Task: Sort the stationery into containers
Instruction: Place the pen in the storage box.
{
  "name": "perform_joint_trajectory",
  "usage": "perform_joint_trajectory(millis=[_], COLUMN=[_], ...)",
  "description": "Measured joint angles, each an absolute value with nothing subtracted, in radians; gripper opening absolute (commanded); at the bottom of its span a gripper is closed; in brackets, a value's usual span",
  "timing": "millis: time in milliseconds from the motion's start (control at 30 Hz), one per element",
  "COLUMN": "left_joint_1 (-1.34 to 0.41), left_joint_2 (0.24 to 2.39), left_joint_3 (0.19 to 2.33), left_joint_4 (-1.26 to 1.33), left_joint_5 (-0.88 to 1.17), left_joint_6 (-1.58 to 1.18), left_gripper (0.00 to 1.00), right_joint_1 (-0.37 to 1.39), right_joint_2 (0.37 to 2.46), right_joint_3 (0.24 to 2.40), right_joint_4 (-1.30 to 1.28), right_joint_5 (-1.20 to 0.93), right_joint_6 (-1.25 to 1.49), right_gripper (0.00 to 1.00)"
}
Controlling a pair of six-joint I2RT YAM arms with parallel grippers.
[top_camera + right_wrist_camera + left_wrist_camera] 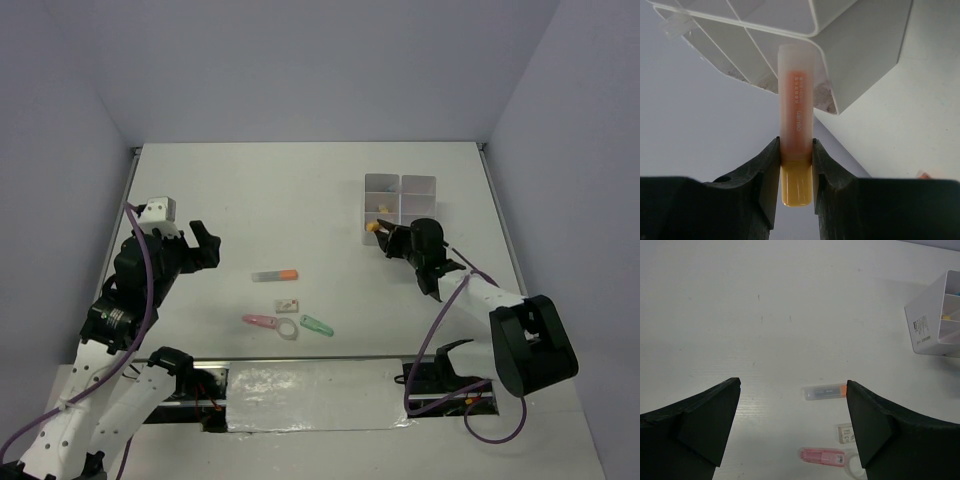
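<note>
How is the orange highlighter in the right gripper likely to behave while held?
Probably stiff: the orange highlighter juts straight out, pinched by the right gripper only near its yellow end. Its smooth rounded body may slip or pivot.

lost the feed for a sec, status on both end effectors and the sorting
Left end effector open, empty, above table. Right end effector shut on orange highlighter, tip at corner of containers. Nothing blocking the drop.

L hand [793, 384] wide, high above table
</note>
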State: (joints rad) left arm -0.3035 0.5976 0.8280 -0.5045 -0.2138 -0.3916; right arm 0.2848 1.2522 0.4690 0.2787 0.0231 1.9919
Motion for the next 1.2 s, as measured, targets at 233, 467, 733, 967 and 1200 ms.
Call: perform_joint_trajectory(millis=[233,467,733,967,1200], left_joint_1=[-0.303,-0.303,-0.303,-0.303,-0.303], left_joint_2=[0.598,0.597,0.586,0.584,0.589], left_joint_3=[0.828,0.828,0.828,0.828,0.828], left_joint_4=[-0.506,-0.506,-0.507,-0.509,-0.509], left_joint_5=[-0.22,-0.224,-0.224,-0.224,-0.223], left_joint_6=[-0.392,-0.392,-0.391,-0.391,-0.391], left_gripper=[0.99,0.99,0.99,0.99,0.99], right_joint_1=[0.285,0.285,0.285,0.285,0.337], right_joint_2=[1.272,1.318,1.34,1.339,1.229], right_joint_3=[0.469,0.469,0.477,0.537,0.629], right_joint_4=[0.272,0.294,0.338,0.351,0.268], right_joint_5=[0.035,0.044,0.053,0.053,0.086], right_joint_6=[1.992,1.992,1.996,1.996,1.877], right_gripper=[0.13,0.35,0.68,0.69,0.75])
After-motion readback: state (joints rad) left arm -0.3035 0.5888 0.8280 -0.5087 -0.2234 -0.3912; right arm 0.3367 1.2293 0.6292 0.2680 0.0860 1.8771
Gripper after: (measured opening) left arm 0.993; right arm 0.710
